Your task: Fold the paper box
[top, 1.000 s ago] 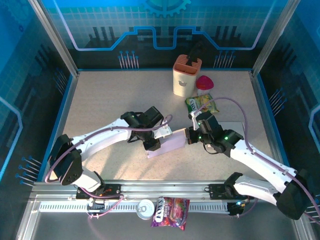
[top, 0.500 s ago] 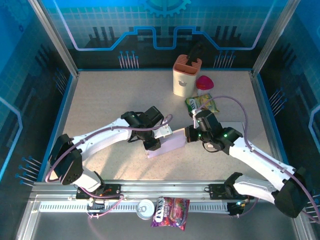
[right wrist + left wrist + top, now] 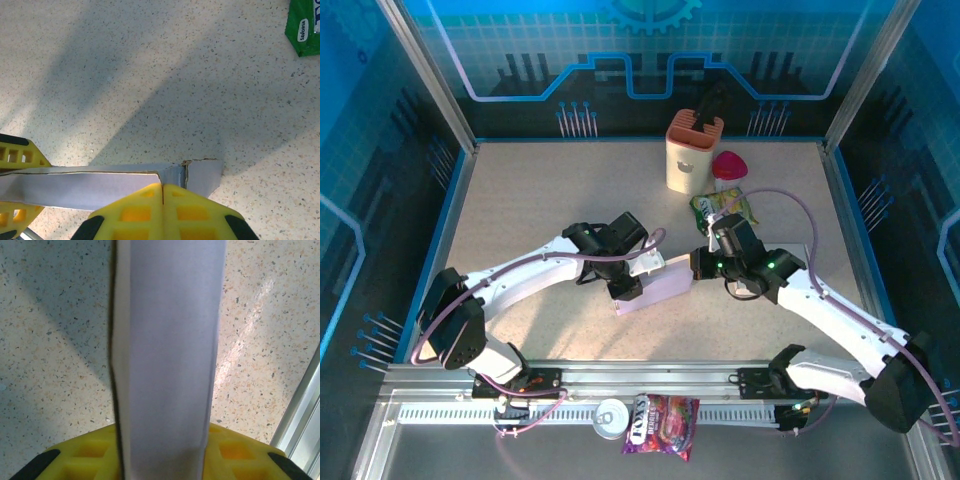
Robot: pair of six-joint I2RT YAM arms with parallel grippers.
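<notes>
1 end flap (image 3: 202, 175) is being folded: left claw (image 3: 628, 290) clamps the box (image 3: 662, 284), right claw (image 3: 698, 270), closed tight and empty, presses it, next needing a square inward push.

On the green packet (image 3: 306, 27), a small white label with a word like "SAVORIA", letters a bit blurry. On the purple bag (image 3: 660, 422) by the near rail, big white letters, too small to read
</notes>
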